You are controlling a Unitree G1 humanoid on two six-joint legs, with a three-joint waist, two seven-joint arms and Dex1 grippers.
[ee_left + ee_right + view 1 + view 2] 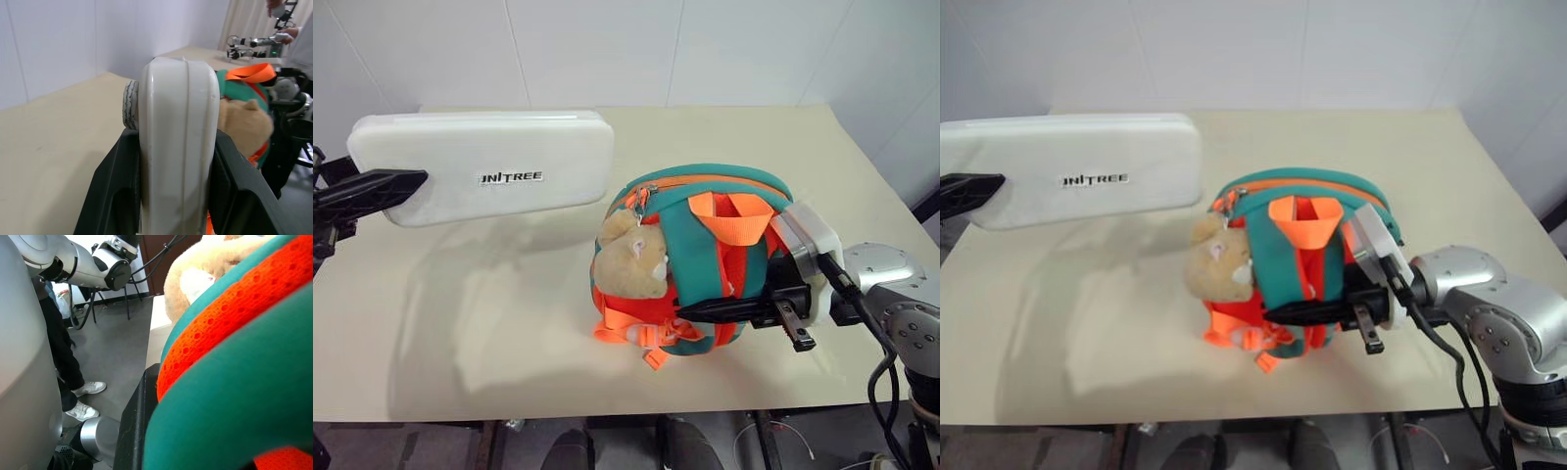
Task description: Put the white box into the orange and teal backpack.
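Two grippers share the work above a beige table (489, 323): the left gripper (382, 188) clamps the white box (489, 162) in the air, the right gripper (744, 311) pinches the upright backpack (705, 196) beside it.

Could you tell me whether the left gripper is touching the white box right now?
Touching. In the left wrist view, the left gripper has a black finger pressed flat against each side of the white box, with no gap on either side.
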